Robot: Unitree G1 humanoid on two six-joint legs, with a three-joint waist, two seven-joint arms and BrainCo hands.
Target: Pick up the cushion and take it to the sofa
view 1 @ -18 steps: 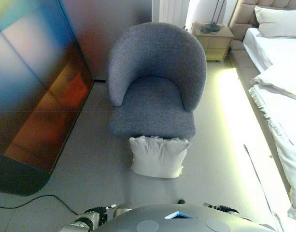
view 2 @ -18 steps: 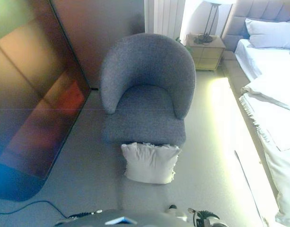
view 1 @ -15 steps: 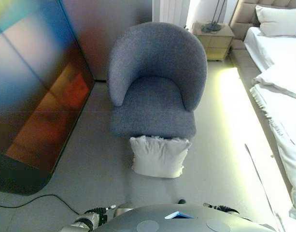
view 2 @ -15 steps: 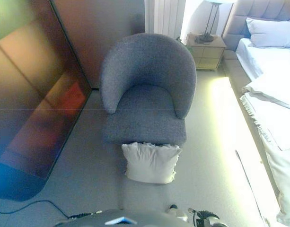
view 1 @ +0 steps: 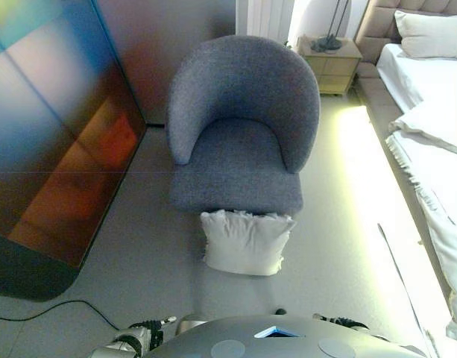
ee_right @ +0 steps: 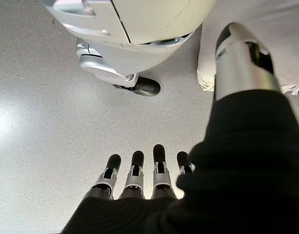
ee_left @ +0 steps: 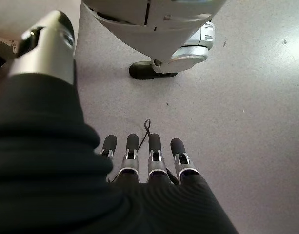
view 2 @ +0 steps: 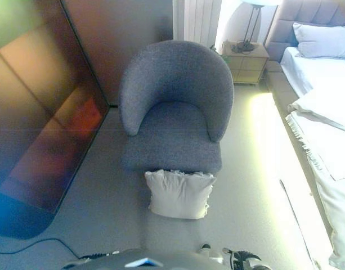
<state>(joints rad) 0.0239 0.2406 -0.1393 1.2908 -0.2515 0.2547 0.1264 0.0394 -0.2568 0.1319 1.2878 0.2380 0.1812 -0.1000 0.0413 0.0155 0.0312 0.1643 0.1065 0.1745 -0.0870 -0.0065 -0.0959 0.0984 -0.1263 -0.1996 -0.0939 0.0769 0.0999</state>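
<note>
The cushion (view 1: 245,242) is sitting on the floor (view 1: 153,268), leaning on the near edge of the chair (view 1: 239,127), right in front of me. My left hand (ee_left: 149,158) is hanging down by my side with straight fingers, holding nothing. My right hand (ee_right: 139,175) is hanging the same way, loose and empty. I am keeping both low because I am not reaching yet.

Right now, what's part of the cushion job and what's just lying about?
Job:
- white cushion, on the floor against the grey armchair's front
- left hand and right hand, both open, empty

Lying about:
- bed
- nightstand
- lamp
</note>
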